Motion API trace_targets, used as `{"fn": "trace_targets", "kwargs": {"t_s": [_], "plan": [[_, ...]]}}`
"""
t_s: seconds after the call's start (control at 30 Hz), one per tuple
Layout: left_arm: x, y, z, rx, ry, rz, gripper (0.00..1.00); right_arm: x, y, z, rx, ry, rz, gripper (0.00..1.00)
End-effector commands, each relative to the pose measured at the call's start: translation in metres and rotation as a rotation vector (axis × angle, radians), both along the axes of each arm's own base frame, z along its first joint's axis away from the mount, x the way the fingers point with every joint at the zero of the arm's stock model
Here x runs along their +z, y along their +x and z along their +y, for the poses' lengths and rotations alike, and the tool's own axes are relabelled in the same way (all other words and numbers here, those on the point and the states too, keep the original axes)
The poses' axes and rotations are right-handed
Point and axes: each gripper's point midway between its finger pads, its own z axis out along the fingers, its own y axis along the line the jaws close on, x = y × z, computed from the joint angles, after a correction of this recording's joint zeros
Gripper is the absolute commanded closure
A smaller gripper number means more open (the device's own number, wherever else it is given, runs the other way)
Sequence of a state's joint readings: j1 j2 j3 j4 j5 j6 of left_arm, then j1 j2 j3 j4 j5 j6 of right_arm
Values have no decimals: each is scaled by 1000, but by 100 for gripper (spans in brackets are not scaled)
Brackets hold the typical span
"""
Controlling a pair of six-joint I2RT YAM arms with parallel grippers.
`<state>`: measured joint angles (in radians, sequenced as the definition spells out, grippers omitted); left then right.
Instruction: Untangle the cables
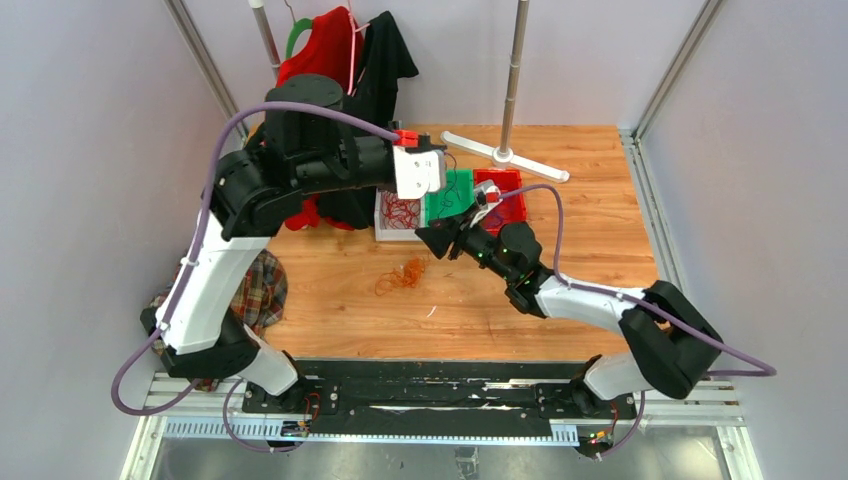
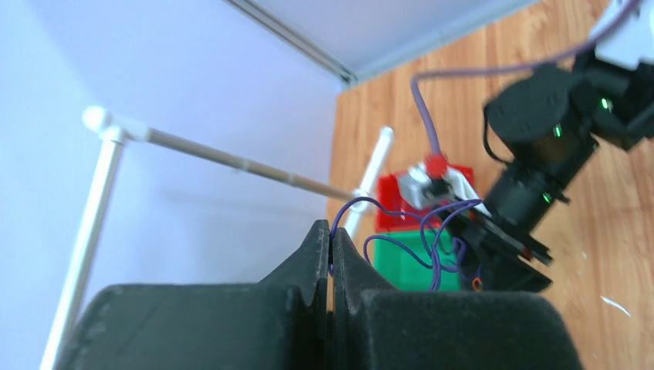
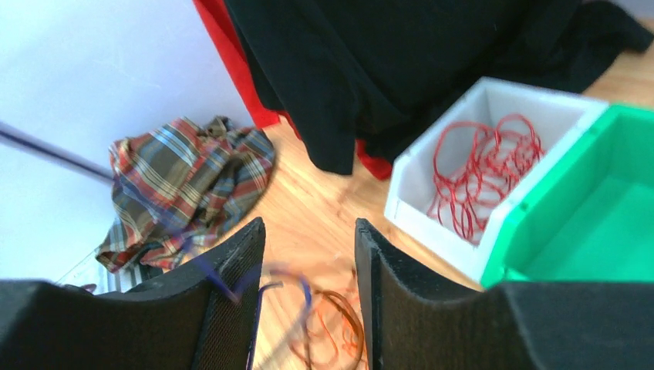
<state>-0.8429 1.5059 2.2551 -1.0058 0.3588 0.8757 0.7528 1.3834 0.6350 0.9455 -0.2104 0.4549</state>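
**A:** What colours are the cables?
**B:** Red cables (image 3: 482, 173), orange cables (image 1: 402, 274), and one purple cable (image 2: 359, 201).
**A:** And the bins?
**B:** A white bin (image 3: 443, 235), a green bin (image 3: 586, 231) and a red bin (image 1: 512, 210), all on a light-brown, wood-grained table (image 1: 600, 200).
**A:** The fabrics?
**B:** A plaid cloth (image 3: 185, 185) in red, brown and cream checks, a plain black garment (image 3: 401, 62) and a red garment (image 3: 231, 69).

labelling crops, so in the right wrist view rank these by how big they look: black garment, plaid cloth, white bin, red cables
1. black garment
2. white bin and plaid cloth, about alike
3. red cables
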Motion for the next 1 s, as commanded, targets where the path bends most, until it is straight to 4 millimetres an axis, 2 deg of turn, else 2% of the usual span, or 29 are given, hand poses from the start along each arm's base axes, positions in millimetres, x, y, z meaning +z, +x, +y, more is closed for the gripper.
{"fn": "trace_targets", "kwargs": {"t_s": [0.0,0.1,0.2,0.3,0.33,0.5,0.6,0.73,0.9,0.97], "plan": [[41,-11,-1,-5,-87,-68,100,-39,1,0,-34,3,89,55],[63,-14,3,5,-126,-127,100,-69,2,-4,-69,-19,148,56],[77,-15,3,20,-131,-204,100,-100,2,-4,-104,-66,216,58],[89,-19,1,18,-162,-234,100,-120,0,-5,-128,-92,246,61],[93,-20,-1,18,-175,-242,100,-125,0,-4,-134,-97,256,65],[123,-20,0,45,-269,-315,100,-151,0,-12,-188,-120,321,99],[150,-17,5,83,-352,-387,100,-165,-1,-14,-217,-150,346,99],[197,-16,16,138,-509,-518,100,-184,-5,-11,-231,-196,377,99],[252,-20,36,214,-704,-691,100,-201,-3,-15,-279,-274,403,99],[265,-22,40,225,-762,-726,100,-205,-2,-17,-292,-297,416,99]]}}
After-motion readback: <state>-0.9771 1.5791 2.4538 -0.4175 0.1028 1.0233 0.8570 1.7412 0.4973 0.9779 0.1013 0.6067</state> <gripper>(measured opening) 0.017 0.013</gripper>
